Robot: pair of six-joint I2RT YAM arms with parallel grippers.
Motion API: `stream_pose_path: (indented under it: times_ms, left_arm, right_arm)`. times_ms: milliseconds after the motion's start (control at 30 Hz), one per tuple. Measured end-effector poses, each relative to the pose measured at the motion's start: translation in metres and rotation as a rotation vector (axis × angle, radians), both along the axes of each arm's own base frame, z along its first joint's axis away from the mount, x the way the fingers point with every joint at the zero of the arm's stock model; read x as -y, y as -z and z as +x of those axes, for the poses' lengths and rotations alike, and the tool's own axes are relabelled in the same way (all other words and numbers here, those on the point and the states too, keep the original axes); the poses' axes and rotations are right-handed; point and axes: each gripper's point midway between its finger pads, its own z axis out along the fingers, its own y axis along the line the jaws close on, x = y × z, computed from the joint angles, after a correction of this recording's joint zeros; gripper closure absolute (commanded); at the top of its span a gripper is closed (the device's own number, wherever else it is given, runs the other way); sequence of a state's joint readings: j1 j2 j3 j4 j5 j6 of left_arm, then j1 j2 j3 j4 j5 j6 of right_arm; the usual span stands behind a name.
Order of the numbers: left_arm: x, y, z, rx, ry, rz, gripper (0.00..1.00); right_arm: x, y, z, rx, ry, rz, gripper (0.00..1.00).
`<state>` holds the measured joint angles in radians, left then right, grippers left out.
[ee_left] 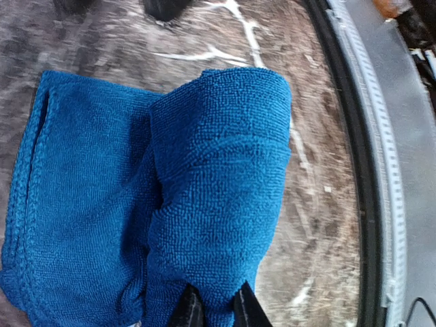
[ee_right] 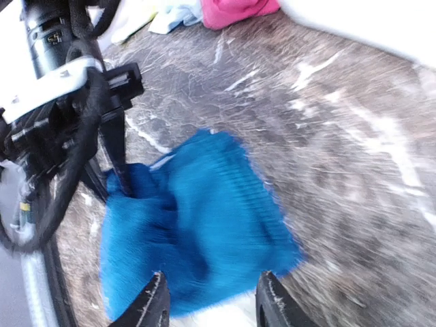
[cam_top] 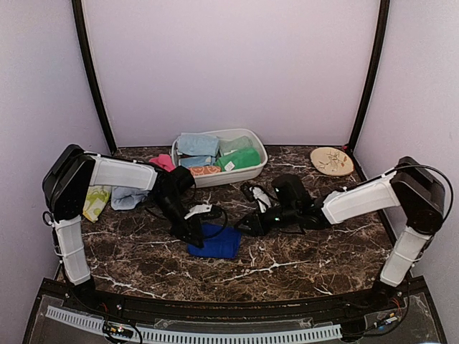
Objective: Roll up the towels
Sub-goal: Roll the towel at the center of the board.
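I have the royal blue towel [cam_top: 215, 242] lying mid-worktop, just ahead of both arms, and everything turns on how its rolled part sits against the left claw [ee_left: 212, 306]. That claw is narrowed right down, its tips pinching the near end of the roll. In the left wrist view the roll's long axis runs straight away from the tips, with the unrolled, flat part of the cloth spread on the left of that view. So I judge the next turn has to go sideways across the claw's line, over onto that flat part, not along it. The right claw [ee_right: 212, 300] stands apart and holds nothing. It hovers just beside the towel on the side away from the left arm, and its fingers frame the cloth from a little way back. The left arm is the one in contact, and the right is near enough to pin or tuck the loose edge. The right wrist view is blurred, so I cannot tell exactly which edge it faces. The worktop [cam_top: 301, 258] is dark veined marble, hard and probably slick, so I expect the terry to slide instead of rolling unless one side is held down. There is bare marble around the towel on the near side and to the right, though the front rail is close by in the left wrist view. The white tub [cam_top: 244, 174] with more towels in it sits well apart behind, a pink towel [cam_top: 163, 161] lies beside it, and the tan plate [cam_top: 332, 160] is far off at the back right.
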<state>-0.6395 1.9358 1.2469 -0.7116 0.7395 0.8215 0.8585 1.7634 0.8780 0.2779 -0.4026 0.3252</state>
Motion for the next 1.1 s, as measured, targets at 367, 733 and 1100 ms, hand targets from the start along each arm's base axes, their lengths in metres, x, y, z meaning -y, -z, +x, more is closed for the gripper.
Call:
stream_pose_path:
  times_ms: [367, 733, 1100]
  left_arm:
    - [-0.01, 0.003, -0.032, -0.217, 0.0, 0.084, 0.81]
    - [-0.001, 0.008, -0.03, -0.287, -0.029, 0.178, 0.8]
    - [0.0, 0.01, -0.03, -0.355, -0.041, 0.222, 0.8]
  right_arm:
    - [0.073, -0.093, 0.021, 0.478, 0.352, 0.01, 0.0]
    - [0.028, -0.079, -0.069, 0.817, -0.038, -0.099, 0.11]
    - [-0.041, 0.0, -0.136, 1.174, -0.548, -0.389, 0.31]
